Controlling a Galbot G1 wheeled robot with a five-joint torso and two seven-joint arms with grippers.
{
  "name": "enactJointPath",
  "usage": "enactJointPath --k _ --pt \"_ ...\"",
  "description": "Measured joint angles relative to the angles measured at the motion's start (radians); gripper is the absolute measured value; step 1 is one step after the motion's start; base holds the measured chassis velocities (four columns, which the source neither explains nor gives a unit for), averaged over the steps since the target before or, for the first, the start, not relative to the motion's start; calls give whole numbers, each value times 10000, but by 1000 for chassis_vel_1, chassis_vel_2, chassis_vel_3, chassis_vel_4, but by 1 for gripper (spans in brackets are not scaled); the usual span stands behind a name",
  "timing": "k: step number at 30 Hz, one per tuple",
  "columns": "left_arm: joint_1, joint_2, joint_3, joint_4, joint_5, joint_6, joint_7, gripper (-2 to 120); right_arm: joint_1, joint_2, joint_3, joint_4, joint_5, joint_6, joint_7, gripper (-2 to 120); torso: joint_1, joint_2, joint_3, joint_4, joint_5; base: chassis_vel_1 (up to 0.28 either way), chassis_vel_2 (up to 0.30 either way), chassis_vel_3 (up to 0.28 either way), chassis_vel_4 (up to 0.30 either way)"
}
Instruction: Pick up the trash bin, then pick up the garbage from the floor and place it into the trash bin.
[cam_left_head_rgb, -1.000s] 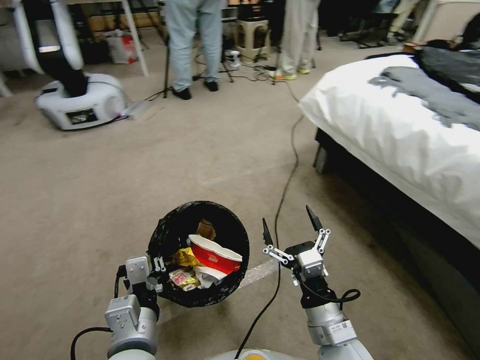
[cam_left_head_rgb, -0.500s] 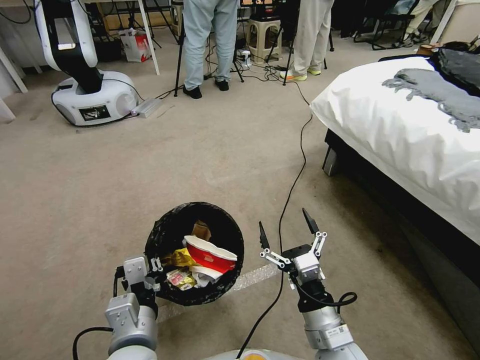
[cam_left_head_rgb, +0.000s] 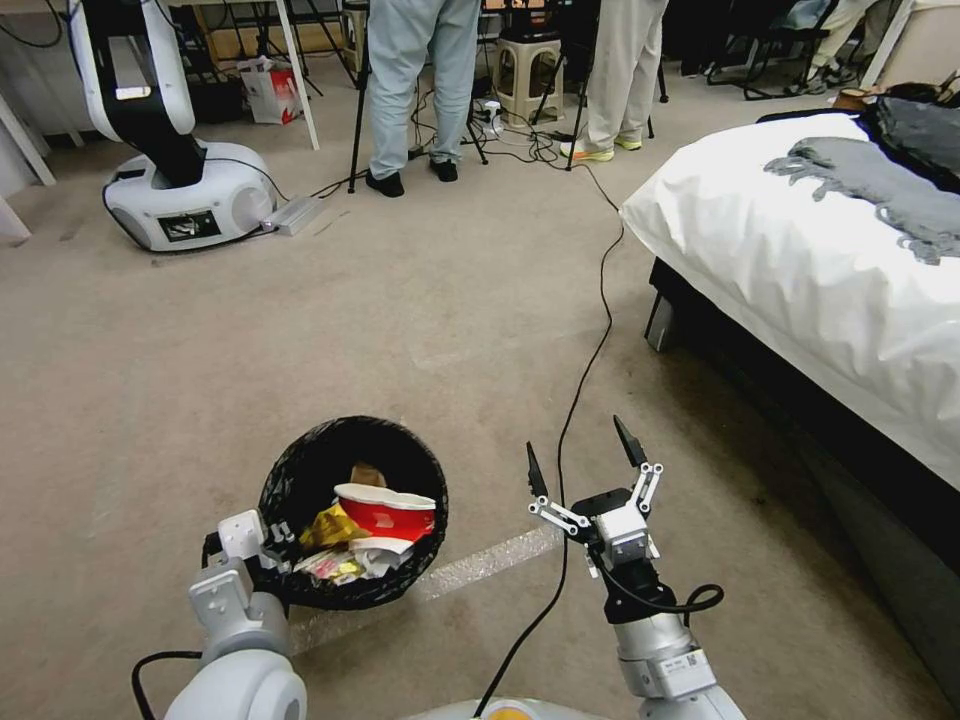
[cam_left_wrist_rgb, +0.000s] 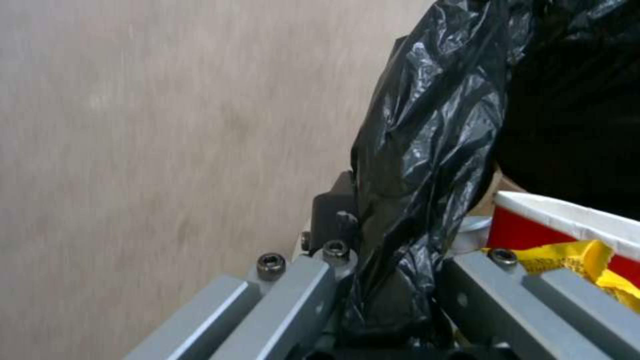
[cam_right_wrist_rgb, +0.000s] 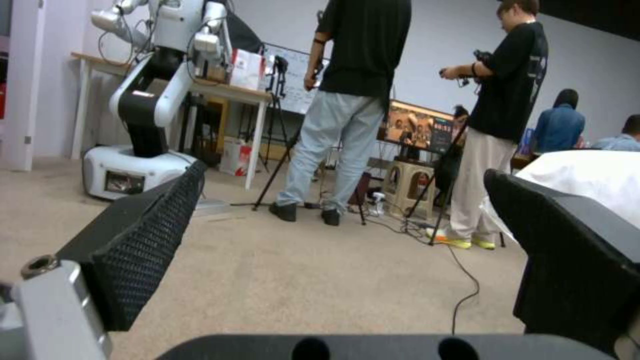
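Clamping the near rim of the small round trash bin (cam_left_head_rgb: 352, 512) lined with a black bag: left gripper (cam_left_head_rgb: 262, 548), low and left in the head view, jaws closed across rim and liner. Holding clear of the beige carpeted floor (cam_left_head_rgb: 250, 330), bin tilted slightly toward the arm. Lying inside: garbage (cam_left_head_rgb: 365, 530), namely a crushed red-and-white paper cup, yellow wrapper and white tissue. Judging the load light; bin wall likely stiff enough for a one-sided rim pinch, liner film thin and slippery, so slipping at the fold being the risk; best hold remaining the rim, through the bag. Hovering just right of the bin and empty: right gripper (cam_left_head_rgb: 583, 463), black fingers spread wide. Trailing past it across the carpet: black cable (cam_left_head_rgb: 585, 360). Further off, white-covered bed (cam_left_head_rgb: 800, 260) at right, white robot base (cam_left_head_rgb: 185, 205) at far left. Showing from the left wrist view, not from the head: liner (cam_left_wrist_rgb: 420, 165) pinched between grey finger bars (cam_left_wrist_rgb: 287, 300). Showing from the right wrist view: open floor ahead, no litter in sight.
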Motion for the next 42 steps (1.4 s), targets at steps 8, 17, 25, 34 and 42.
enactJointPath --k 8,17,25,34,42 --pt "-138 9 -423 520 -903 168 -193 0 -58 27 -37 -73 -76 81 -39 100 -1 2 -2 5 17 0 0 0 0" --pt "-304 10 -599 863 -1411 258 -289 0 -297 53 -74 -81 -269 294 -67 100 -1 2 -2 3 11 0 0 0 0" --pt "-368 -1 -532 784 -1532 116 -284 1 -396 61 -98 -93 -342 422 -136 100 -1 2 0 0 -7 0 0 0 0" --pt "-501 -23 -345 486 -1550 -17 -134 35 -381 42 -129 -144 -375 537 -262 100 1 0 1 -6 -8 0 0 0 0" --pt "-738 -97 -250 223 -1391 -33 -86 68 -383 46 -220 -293 -445 674 -361 100 1 0 2 -2 -1 0 0 0 0"
